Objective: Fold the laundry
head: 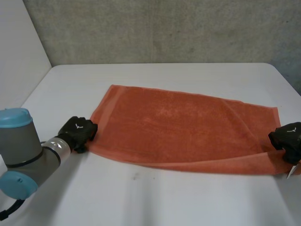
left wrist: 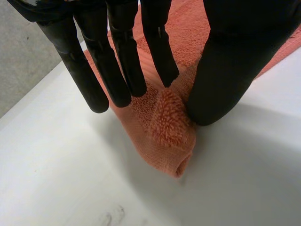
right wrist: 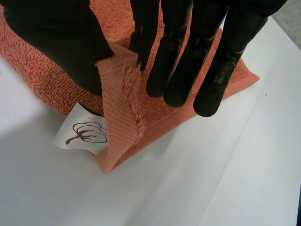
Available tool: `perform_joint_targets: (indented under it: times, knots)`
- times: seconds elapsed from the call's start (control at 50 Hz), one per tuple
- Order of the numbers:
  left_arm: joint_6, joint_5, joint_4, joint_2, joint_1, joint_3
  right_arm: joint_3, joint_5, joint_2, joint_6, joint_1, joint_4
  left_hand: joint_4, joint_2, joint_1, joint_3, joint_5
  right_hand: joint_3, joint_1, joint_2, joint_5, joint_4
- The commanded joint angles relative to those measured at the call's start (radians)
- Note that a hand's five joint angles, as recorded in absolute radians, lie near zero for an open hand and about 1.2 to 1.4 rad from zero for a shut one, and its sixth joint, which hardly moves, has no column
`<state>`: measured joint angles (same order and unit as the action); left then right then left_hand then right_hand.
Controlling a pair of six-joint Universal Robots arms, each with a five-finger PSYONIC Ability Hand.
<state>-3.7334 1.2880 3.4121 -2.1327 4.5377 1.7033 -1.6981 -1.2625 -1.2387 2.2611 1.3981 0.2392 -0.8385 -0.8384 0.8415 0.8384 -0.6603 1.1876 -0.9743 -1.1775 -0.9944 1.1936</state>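
An orange towel (head: 178, 127) lies spread out lengthwise across the white table (head: 155, 197). My left hand (head: 77, 132) is at the towel's left near corner. In the left wrist view, that corner of the towel (left wrist: 164, 127) is bunched up between the thumb (left wrist: 221, 80) and the straight fingers (left wrist: 122, 61), which pinch it. At the towel's right near corner is my right hand (head: 288, 136). There the thumb (right wrist: 56, 42) and the nearest finger (right wrist: 143, 33) pinch a raised fold of the towel's hem (right wrist: 120, 99). A white label (right wrist: 84, 134) with a small drawing sticks out under that corner.
The table's right edge (head: 291, 80) runs close beside my right hand. A grey wall (head: 164, 28) stands behind the table's far edge. Bare table surface (head: 155, 197) lies in front of the towel.
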Motion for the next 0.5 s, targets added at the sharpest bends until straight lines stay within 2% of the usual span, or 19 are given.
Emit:
perform_joint_targets:
  times: [0.02, 0.14, 0.16, 0.18, 0.3, 0.38, 0.48, 0.5]
  knots:
    - [0.006, 0.004, -0.001, -0.001, -0.006, -0.020, 0.000, 0.000, -0.001, 0.000, 0.001, -0.001, -0.241, -0.241, 0.238, 0.241, -0.244, 0.209, -0.422, -0.219, -0.227, 0.203]
    - [0.006, 0.007, -0.001, 0.013, -0.016, -0.020, 0.002, 0.000, 0.001, 0.000, 0.001, -0.009, -0.391, -0.391, 0.388, 0.391, -0.395, 0.209, -0.422, -0.219, -0.227, 0.203]
    - [0.006, 0.011, -0.001, 0.022, -0.019, -0.020, 0.002, 0.000, -0.001, 0.002, 0.001, -0.012, -0.522, -0.522, 0.519, 0.522, -0.525, 0.209, -0.422, -0.219, -0.227, 0.203]
    - [0.006, 0.013, -0.001, 0.034, -0.019, -0.020, 0.003, -0.001, -0.001, 0.002, 0.001, -0.015, -0.557, -0.557, 0.554, 0.558, -0.561, 0.209, -0.422, -0.219, -0.227, 0.203]
    - [0.000, 0.040, -0.007, 0.094, -0.017, -0.002, 0.005, -0.005, -0.002, 0.000, 0.001, -0.011, -0.558, -0.558, 0.555, 0.558, -0.561, 0.209, -0.422, -0.219, -0.227, 0.203]
    - [-0.002, 0.114, -0.022, 0.178, -0.016, 0.045, 0.000, -0.011, -0.004, -0.017, -0.001, 0.008, -0.558, -0.558, 0.555, 0.558, -0.561, 0.209, -0.422, -0.219, -0.227, 0.203]
    - [-0.019, 0.174, -0.086, 0.301, -0.012, 0.121, -0.011, -0.008, -0.038, -0.058, -0.002, 0.112, -0.558, -0.558, 0.555, 0.558, -0.561, 0.209, -0.422, -0.219, -0.227, 0.203]
    - [-0.028, 0.186, -0.138, 0.347, -0.009, 0.140, -0.018, -0.008, -0.062, -0.089, -0.002, 0.167, -0.558, -0.558, 0.555, 0.558, -0.561, 0.209, -0.422, -0.219, -0.227, 0.203]
